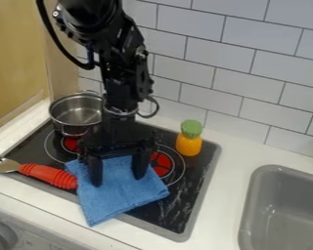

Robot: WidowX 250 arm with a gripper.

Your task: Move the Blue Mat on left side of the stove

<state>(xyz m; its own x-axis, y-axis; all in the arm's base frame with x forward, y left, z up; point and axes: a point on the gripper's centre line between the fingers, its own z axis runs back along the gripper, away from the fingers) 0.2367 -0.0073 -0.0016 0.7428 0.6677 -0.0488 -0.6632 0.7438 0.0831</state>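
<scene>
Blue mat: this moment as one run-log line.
mat: on stove, one corner past front edge | gripper: open, over mat, contact unclear | red-handled utensil: beside mat | pot: stove's back corner

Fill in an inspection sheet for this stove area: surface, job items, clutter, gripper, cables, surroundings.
Surface: black stove top set in white counter; pale streaks or reflections at its front right.
Job items: blue mat lies on the stove's front part, one corner over the counter.
Clutter: metal pot at back left; red-handled fork at left, handle end by the mat; orange toy with green top at the back.
Gripper: open, fingers spread above the mat; contact cannot be told.
Cables: black cable loops beside the arm; snags, nothing seen.
Surroundings: tiled wall behind; grey sink at right.
</scene>
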